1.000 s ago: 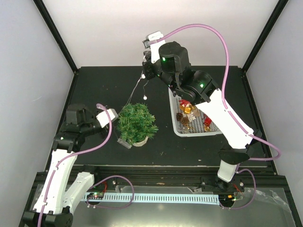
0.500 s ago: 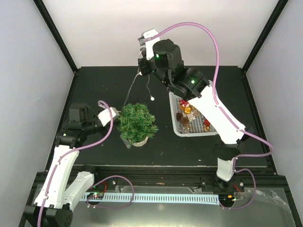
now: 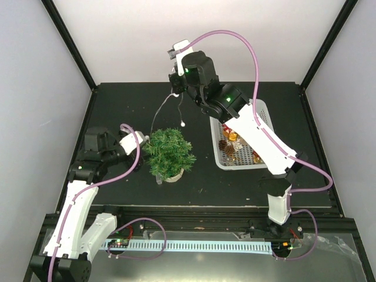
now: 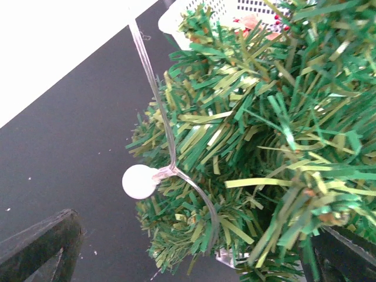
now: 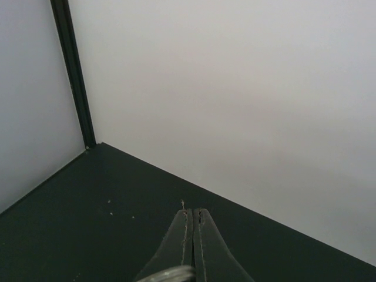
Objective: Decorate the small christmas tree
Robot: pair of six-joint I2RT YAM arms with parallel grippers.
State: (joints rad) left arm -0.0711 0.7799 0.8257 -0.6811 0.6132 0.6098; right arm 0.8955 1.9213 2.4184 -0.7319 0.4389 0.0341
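Step in hand: probably draping the light string [image 3: 160,113] onto the small christmas tree [image 3: 170,153].
Right pincer [image 3: 175,89]: pressed together on the string's upper end and raised high beyond the far-left corner of the white mesh basket [image 3: 263,110].
Left pincer [image 3: 138,143]: spread wide and empty, left of the basket with the tree between them.
Doing it well: carry the wire low across the crown so it settles among the needles. A white bulb [image 4: 140,181] lies at the foliage edge and may snag, so feed slack gently. The left pincer could tuck the wire in.
Tree's place: upright on the black bench [image 3: 117,106], just left of the basket and apart from it.
Tree's look: bushy, with flat dark and yellow-green needles and a pale round base. No ornaments are visible on it.
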